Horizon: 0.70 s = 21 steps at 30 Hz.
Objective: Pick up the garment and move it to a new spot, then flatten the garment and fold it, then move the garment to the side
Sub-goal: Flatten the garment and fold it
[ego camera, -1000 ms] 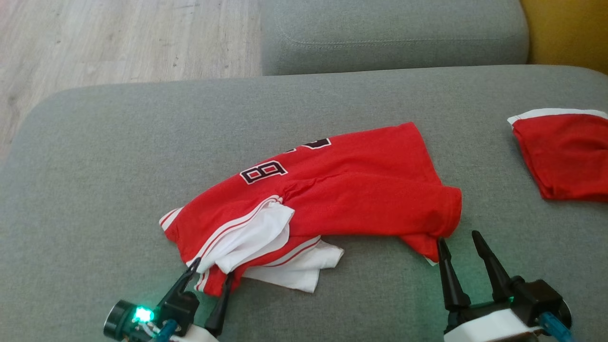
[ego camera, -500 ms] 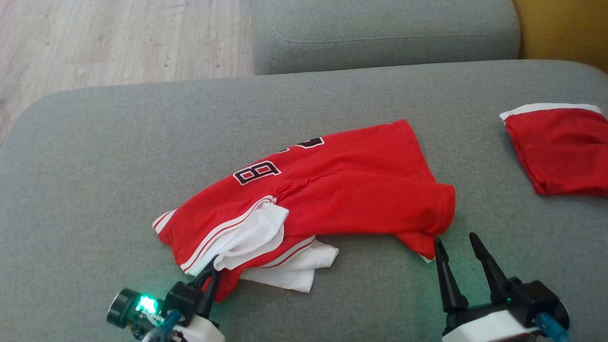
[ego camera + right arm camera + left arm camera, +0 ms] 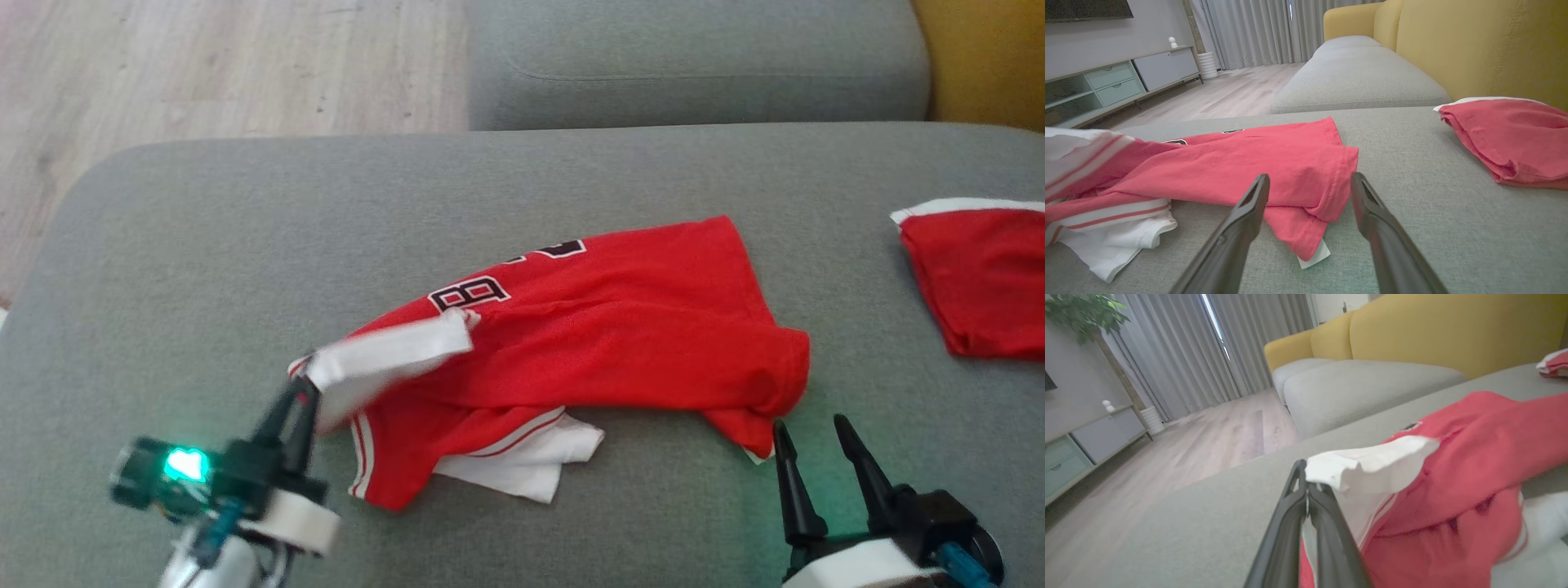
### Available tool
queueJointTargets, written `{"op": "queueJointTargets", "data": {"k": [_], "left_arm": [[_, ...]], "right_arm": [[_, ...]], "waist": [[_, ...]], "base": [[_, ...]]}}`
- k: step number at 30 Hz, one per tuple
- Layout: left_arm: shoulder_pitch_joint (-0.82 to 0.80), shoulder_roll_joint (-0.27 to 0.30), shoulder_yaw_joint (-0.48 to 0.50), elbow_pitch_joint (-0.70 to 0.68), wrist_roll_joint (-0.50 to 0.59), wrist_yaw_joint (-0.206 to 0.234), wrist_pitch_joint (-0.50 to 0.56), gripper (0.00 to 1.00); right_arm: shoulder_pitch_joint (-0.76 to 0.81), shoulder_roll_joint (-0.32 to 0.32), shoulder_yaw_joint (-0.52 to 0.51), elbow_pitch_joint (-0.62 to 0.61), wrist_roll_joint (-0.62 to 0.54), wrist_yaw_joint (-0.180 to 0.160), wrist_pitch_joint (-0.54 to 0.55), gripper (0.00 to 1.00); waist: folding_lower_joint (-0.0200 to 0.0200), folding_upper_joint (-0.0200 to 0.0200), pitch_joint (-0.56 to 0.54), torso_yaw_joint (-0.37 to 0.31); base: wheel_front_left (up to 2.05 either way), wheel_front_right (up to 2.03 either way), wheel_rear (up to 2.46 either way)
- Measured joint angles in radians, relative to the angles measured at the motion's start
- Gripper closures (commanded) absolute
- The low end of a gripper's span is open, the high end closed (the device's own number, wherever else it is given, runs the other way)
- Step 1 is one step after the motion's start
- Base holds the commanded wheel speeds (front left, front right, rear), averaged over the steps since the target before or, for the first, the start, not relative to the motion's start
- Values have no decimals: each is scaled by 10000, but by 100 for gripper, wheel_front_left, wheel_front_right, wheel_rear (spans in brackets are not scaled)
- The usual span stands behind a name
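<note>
Evidently the pick-up was in hand: left claw pinched the garment at its eight o'clock; right claw, spread, probably needed the five-o'clock corner next.

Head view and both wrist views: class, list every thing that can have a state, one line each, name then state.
left tool: shut on the white edge of the red jersey, holding that end raised.
right tool: open, empty, beside the jersey's near right corner.
red jersey: crumpled, not folded, mostly lying on the grey cushion.
second red garment: folded, lying at the cushion's right, untouched.
</note>
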Motion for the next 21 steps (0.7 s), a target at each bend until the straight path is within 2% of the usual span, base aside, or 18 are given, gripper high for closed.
{"op": "queueJointTargets", "data": {"k": [6,14,18,21], "left_arm": [[11,640,777,-1175,-75,353,-27,100],[140,1116,1302,-1714,-249,571,-25,100],[324,1218,1421,-1705,-351,660,15,100],[383,1329,1609,-1601,-355,794,15,100]], "right_arm": [[-5,2,-105,594,-104,0,0,0],[-230,2,-50,784,-52,0,0,0],[-484,-13,113,917,571,0,0,0],[-761,-272,378,1037,1076,0,0,0]], "waist": [[0,0,-44,286],[0,0,58,378],[0,0,205,430],[0,0,311,482]], "base": [[0,0,0],[0,0,0],[0,0,0],[0,0,0]]}}
